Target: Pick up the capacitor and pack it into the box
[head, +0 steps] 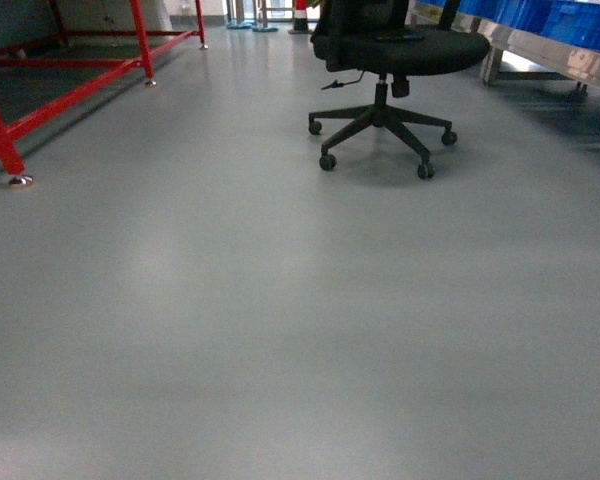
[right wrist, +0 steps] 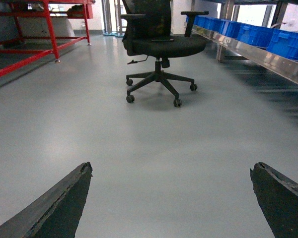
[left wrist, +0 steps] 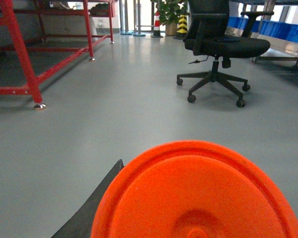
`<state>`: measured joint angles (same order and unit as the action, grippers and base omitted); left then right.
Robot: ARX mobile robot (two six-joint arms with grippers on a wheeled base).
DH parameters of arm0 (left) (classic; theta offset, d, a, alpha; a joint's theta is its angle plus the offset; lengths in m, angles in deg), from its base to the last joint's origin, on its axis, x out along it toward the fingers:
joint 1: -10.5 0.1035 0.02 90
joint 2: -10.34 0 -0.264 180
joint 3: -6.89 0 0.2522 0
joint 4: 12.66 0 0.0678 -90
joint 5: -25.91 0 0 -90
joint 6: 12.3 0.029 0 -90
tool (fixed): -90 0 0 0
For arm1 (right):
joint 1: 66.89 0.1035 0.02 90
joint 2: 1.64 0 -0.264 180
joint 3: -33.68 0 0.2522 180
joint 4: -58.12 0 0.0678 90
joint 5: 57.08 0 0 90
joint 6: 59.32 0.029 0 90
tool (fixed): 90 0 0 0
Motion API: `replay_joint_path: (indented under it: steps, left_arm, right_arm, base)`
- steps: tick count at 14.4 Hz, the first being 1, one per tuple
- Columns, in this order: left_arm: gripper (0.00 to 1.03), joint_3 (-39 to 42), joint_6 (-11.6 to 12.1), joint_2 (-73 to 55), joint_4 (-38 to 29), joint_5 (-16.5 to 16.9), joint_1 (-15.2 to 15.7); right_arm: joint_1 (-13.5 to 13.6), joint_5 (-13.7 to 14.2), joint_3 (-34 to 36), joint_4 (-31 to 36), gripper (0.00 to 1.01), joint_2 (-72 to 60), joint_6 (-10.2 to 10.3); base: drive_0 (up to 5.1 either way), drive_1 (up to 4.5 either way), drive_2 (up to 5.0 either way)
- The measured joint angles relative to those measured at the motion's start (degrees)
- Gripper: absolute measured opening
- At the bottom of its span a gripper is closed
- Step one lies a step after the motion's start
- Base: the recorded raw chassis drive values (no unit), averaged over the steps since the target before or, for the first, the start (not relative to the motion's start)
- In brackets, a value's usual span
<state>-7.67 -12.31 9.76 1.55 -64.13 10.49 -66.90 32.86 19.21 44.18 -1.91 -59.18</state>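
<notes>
A round orange thing (left wrist: 198, 198) with a raised rim and a dimple in its middle fills the bottom of the left wrist view; I take it for the capacitor, seen end-on. My left gripper (left wrist: 196, 166) is shut on it. Only one dark finger (left wrist: 94, 206) shows at its left side; the other is hidden behind it. In the right wrist view my right gripper (right wrist: 171, 166) stands wide open over bare grey floor, nothing between its fingers. The box is out of view. Neither gripper shows in the head view.
A black office chair on castors (head: 385, 60) stands ahead, slightly right. A red metal frame (head: 70, 60) runs along the left, its foot (head: 20, 180) on the floor. Blue bins (right wrist: 253, 34) sit on a steel shelf at the right. Grey floor (head: 280, 330) lies in front.
</notes>
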Motion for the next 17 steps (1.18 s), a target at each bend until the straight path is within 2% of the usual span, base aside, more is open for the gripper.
replay_joint_path:
  steps: [17]
  left_arm:
    - [0.44,0.00,0.00,0.00,-0.22,0.00,0.00]
  right_arm:
    - [0.00,0.17,0.00,-0.20,0.98,0.00,0.00]
  base:
    - [-5.0,2.44,2.4]
